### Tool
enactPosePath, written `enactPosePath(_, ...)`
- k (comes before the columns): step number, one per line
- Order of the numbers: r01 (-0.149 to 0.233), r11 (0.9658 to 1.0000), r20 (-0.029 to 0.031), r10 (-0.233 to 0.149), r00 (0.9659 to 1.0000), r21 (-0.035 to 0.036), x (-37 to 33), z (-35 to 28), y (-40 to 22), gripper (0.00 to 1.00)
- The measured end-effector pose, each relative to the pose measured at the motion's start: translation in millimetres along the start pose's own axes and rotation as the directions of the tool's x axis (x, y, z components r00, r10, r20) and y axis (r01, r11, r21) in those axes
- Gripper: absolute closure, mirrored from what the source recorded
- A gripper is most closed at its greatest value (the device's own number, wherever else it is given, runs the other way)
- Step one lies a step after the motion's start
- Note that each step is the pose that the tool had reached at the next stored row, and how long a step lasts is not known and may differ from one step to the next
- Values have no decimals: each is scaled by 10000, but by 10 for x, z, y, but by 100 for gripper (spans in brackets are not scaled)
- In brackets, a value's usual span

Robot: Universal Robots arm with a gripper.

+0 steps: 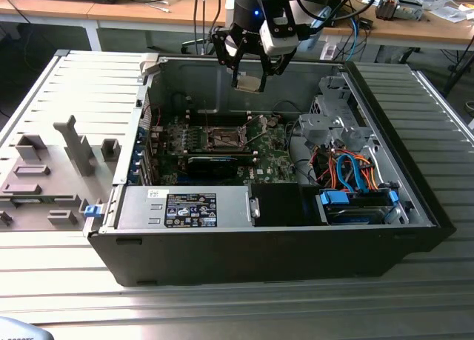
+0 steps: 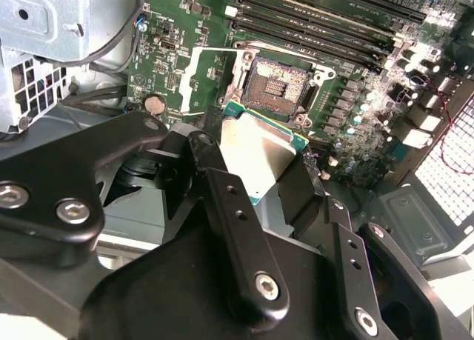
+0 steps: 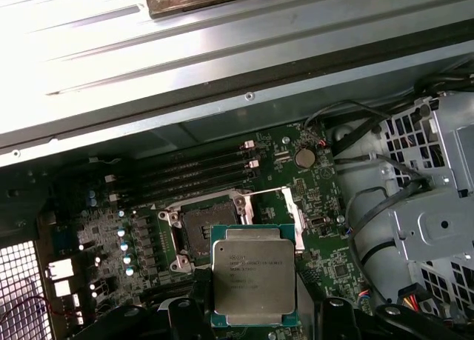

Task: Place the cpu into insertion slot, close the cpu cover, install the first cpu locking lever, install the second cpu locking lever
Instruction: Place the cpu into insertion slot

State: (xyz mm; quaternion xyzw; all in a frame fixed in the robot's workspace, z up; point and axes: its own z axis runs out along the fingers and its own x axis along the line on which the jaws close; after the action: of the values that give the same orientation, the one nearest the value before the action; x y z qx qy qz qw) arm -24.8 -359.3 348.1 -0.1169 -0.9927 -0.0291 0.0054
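**A:** Where's the cpu (image 1: 248, 83) at, seated or nah?

**B:** Nah, it's up in the air. The gripper (image 1: 250, 70) has it level over the case (image 1: 222, 258), fingers (image 2: 231, 207) clamped on two opposite edges, metal top up.

**A:** And the slot?

**B:** The slot (image 1: 224, 138) is open and bare down on the board (image 1: 270, 153). It's well below the cpu and a touch toward the exterior view's left. In both wrist views the slot peeks out just past one cpu edge, so I'd say it's not squared up over it yet.
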Motion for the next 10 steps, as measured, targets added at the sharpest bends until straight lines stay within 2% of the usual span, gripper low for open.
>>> enactPosePath(10,-50,10000,3,50,10000,0,0,0,0,46)
